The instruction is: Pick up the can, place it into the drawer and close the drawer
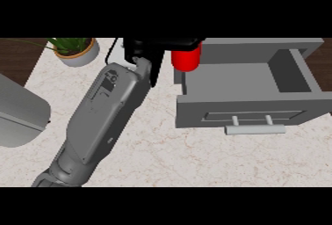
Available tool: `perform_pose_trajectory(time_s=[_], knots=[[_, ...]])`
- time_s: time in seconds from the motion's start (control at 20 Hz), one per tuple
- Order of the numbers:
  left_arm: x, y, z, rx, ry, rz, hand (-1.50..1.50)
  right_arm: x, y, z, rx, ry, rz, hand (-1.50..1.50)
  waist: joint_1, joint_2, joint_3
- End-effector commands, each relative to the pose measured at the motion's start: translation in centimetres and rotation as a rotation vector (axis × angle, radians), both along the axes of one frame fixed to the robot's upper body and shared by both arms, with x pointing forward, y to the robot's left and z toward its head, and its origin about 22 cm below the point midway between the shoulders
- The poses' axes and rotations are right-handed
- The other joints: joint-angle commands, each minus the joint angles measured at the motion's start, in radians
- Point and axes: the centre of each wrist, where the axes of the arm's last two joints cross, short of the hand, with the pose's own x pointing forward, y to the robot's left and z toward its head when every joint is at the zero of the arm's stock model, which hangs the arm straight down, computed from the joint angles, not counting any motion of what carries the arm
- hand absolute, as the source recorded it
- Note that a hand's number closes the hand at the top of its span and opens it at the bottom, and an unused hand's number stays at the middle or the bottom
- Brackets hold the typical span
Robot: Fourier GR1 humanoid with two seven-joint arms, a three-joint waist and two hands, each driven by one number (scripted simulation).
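At the far edge of the desk (pixel 194 154), the left hand (pixel 159 44) is curled round the top of the red can (pixel 186 59), which hangs upright just below its fingers. Directly beside the hand, on its right, stands the open grey drawer (pixel 250 83), the can poised at its left wall, not inside. The drawer's handle (pixel 255 129) faces the near side. To the hand's left sits a potted plant (pixel 74 50); nearer, a grey rounded object (pixel 19 114).
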Motion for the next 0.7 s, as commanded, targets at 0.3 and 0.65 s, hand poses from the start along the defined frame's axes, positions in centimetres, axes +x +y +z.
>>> perform_pose_trajectory(time_s=[0.3,0.65], knots=[[1.8,-3.5,1.7,0.035,0.014,-0.016,1.5,-0.8,-0.8,-0.1,-0.008,0.005,-0.004,-1.5,-0.012,0.002,0.0],[1.3,-6.2,2.7,0.048,0.031,-0.024,1.5,1.3,0.8,0.8,-0.005,-0.006,0.003,-1.5,-0.011,0.003,0.0]])
